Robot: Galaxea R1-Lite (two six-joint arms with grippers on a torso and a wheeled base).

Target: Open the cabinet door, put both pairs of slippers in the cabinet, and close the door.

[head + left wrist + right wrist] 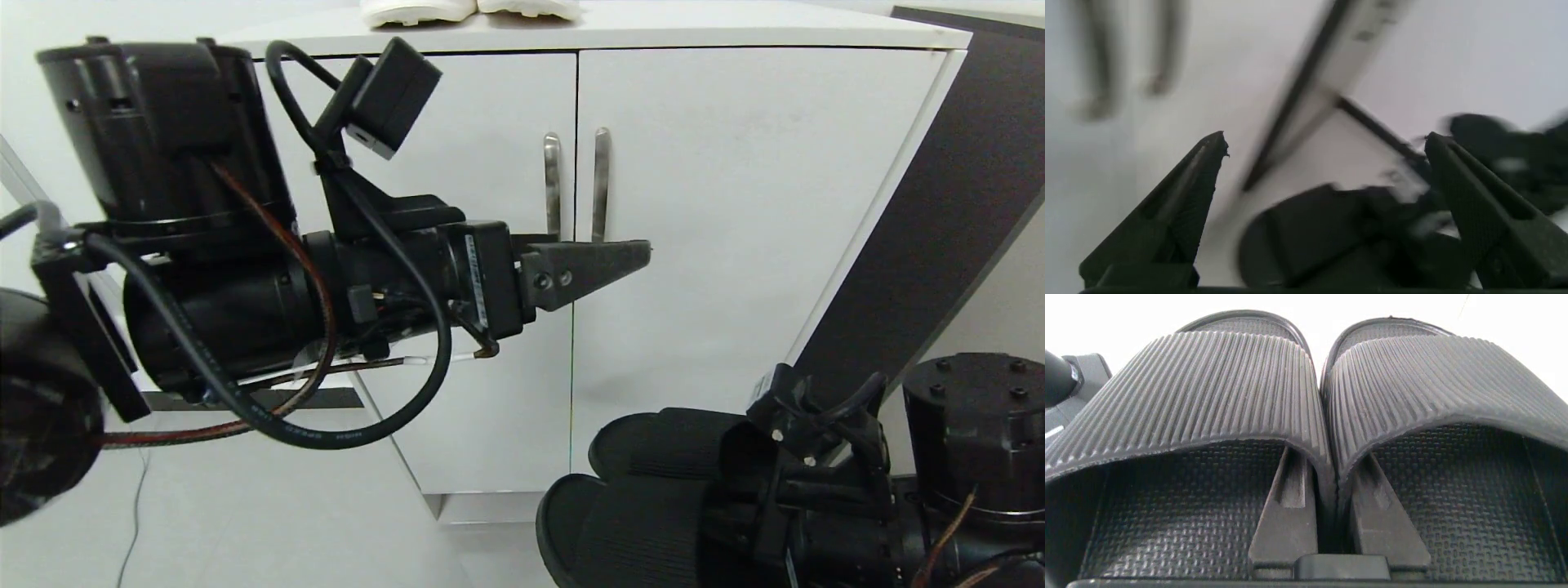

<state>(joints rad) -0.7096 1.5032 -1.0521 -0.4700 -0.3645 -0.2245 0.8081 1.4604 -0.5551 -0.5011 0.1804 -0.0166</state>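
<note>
Right gripper point(1327, 457) pinches the black slippers point(1233, 384) together, one finger inside each, squeezing their touching inner walls, low in front of the right door point(735, 204). Left gripper point(1324, 140) hangs higher with its fingers spread, level with the lower ends of the two handles point(553, 184); contact cannot be judged. Both doors are shut, and the white slippers point(469, 8) sit on top of the cabinet point(620, 34). The handles stand just beside each other, so the spread fingers may catch both. A door swinging outward could also strike the held pair, and the thin pinch might let one slipper drop.
</note>
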